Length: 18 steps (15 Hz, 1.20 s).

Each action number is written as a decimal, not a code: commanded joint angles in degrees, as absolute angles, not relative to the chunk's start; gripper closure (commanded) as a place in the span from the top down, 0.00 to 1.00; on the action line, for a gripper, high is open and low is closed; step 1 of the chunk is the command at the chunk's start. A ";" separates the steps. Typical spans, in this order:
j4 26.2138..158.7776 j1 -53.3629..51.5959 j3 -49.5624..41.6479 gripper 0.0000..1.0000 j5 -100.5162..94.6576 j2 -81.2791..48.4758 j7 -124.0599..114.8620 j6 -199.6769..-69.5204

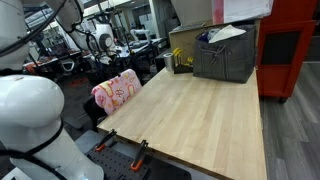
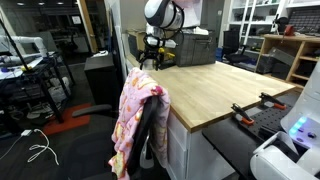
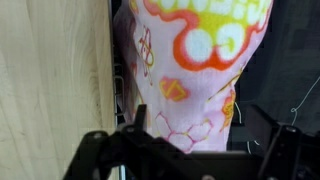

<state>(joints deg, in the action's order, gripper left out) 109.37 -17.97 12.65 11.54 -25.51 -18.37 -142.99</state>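
In an exterior view, a pink cloth [image 1: 115, 90] with yellow and orange prints hung over a chair [image 1: 97, 112] just beside the long edge of a pale wooden table [image 1: 190, 115]. The gripper [image 1: 101, 47] hovered above the cloth, too small here to judge its jaws. A grey bin [image 1: 225, 55] stood at the table's far end, and orange-handled clamps [image 1: 140, 152] sat at the near edge.

In an exterior view from the side, the cloth [image 2: 138, 110] draped down the dark chair [image 2: 156, 130] against the table [image 2: 215, 85]. The gripper [image 2: 150, 58] hung above the cloth's top, holding nothing.

In the wrist view, the gripper [image 3: 190, 142] was spread wide and empty. The cloth [image 3: 200, 60] lay below it, and the table [image 3: 50, 80] ran along the left.
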 commanded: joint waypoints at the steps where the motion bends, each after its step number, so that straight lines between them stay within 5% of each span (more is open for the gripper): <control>1: 107.62 -19.09 11.83 1.00 11.21 -27.99 -20.21 -143.96; 2: 107.42 -19.29 11.67 0.75 11.13 -28.54 -20.42 -144.24; 4: 107.15 -19.47 11.67 0.68 11.40 -28.94 -20.26 -144.42; 12: 107.04 -19.03 11.45 0.05 11.89 -28.19 -20.14 -144.25; 18: 108.64 -19.58 11.81 0.00 12.13 -27.87 -20.47 -144.70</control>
